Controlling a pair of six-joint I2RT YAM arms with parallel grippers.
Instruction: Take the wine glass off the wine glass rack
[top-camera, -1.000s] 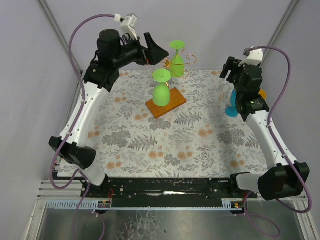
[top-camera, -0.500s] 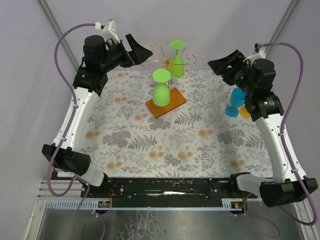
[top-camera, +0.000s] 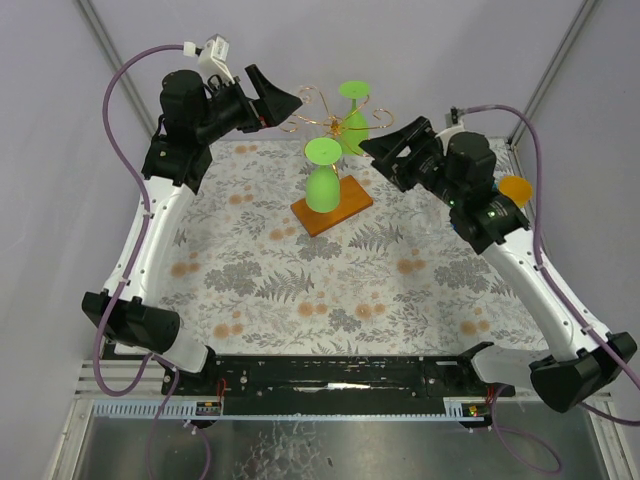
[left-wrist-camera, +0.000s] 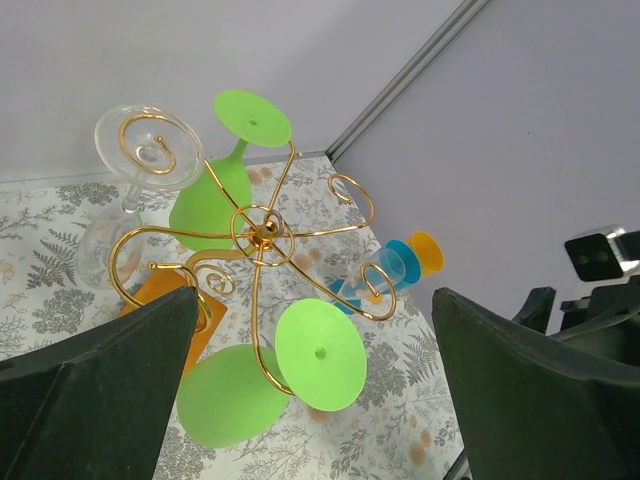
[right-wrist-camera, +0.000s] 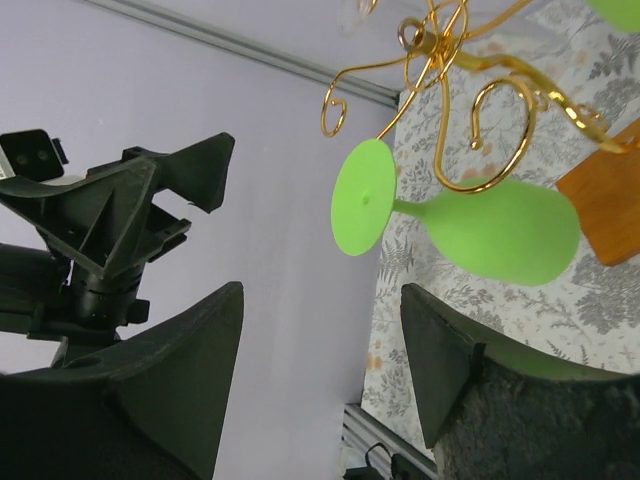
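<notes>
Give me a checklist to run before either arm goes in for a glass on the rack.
1. Left gripper open and empty: ok.
2. Right gripper open and empty: ok.
3. Glasses hanging foot-up on the wine glass rack: ok. The near green glass, far green glass and clear glass all hang there.
4. Orange base flat on the table: ok.
5. A gripper lined up around a stem: not ok. Both hover apart from the rack, one on each side.
6. Free path off the wire for the near green glass: cannot tell.
</notes>
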